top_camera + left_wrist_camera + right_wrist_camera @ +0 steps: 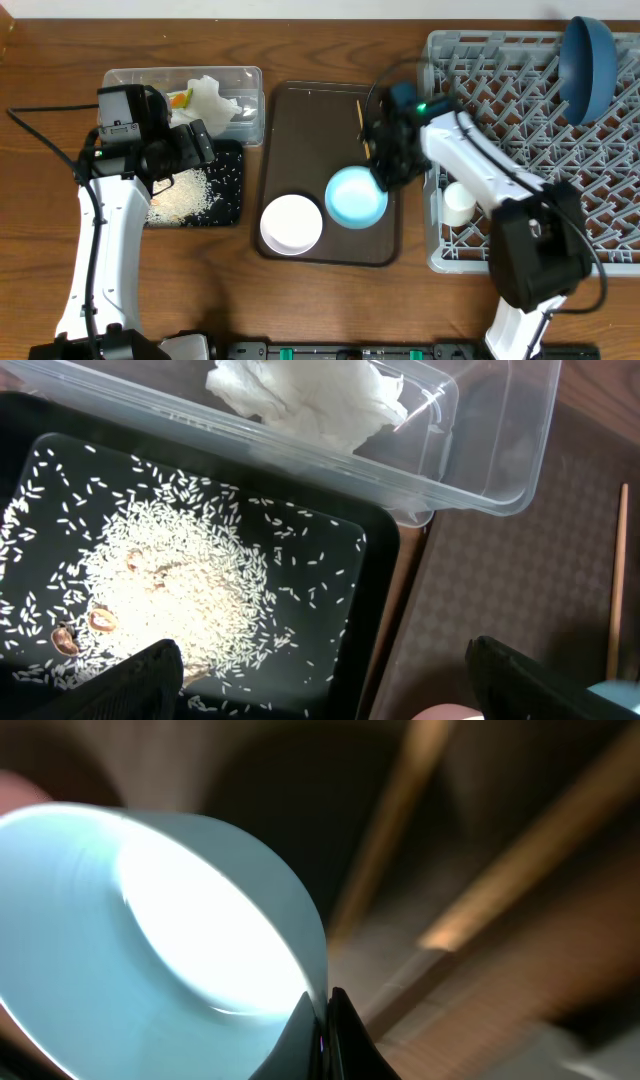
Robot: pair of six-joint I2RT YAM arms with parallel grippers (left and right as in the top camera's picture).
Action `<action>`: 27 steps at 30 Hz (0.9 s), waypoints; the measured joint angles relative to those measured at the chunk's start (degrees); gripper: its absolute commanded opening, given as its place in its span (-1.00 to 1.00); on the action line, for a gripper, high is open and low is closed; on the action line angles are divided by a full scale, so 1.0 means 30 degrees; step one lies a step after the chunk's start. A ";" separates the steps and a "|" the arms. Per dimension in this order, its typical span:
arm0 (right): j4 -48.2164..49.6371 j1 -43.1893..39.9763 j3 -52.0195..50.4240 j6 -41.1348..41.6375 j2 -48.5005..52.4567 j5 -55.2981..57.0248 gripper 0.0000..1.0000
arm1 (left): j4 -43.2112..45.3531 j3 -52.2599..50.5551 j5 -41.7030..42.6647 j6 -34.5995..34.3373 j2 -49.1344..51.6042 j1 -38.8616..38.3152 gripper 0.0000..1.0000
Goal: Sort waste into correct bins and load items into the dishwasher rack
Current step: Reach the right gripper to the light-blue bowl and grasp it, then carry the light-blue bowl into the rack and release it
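**Inspector:** Surface and surroundings?

**Operator:** Brown wooden worktop (40,50), evenly lit. Nothing of the room beyond it is visible.

**Inspector:** The item being handled?

**Operator:** The light blue bowl (355,197), which is glossy and empty. It is at 5 o'clock on the brown serving tray (310,130). My right end effector (325,1020) is closed down on it, with the rim pinched between the fingers at the bowl's 1 o'clock edge. I cannot tell whether the bowl rests on the tray or is lifted.

**Inspector:** The other arm?

**Operator:** My left end effector (320,660) is spread wide and holds nothing. It hangs over the black tray (380,590) at 9 o'clock on the worktop, and that tray carries the rice (170,590). Just beside it, at 12 o'clock, is the clear tub (520,460), containing the tissue (310,395) and the snack wrapper (180,98).

**Inspector:** Anything nearby or in the way?

**Operator:** The white bowl (291,222) sits at the serving tray's 7 o'clock, just beside the blue one. The chopsticks (360,120) lie at the tray's 1 o'clock, close by my right wrist. The rack (440,60) fills the 3 o'clock side. The dark blue plate (588,65) stands upright at its 1 o'clock corner. The white cup (459,203) is at its 8 o'clock edge, crowded by my right arm.
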 measured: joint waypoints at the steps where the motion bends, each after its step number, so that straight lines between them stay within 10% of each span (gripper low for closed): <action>1: -0.0138 -0.0226 0.0765 0.0386 -0.0525 0.0947 -0.98 | 0.0000 0.0000 0.0000 0.0000 0.0000 0.0000 0.86; 15: 0.2178 -0.1741 0.3483 0.7351 -0.6703 2.0043 -0.97 | 0.0000 0.0000 0.0000 0.0000 0.0000 0.0000 0.86; 27: 0.9092 -0.1741 0.3439 0.0656 -0.1931 2.7860 -0.98 | 0.0000 0.0000 -0.0007 0.0000 0.0000 0.0000 0.86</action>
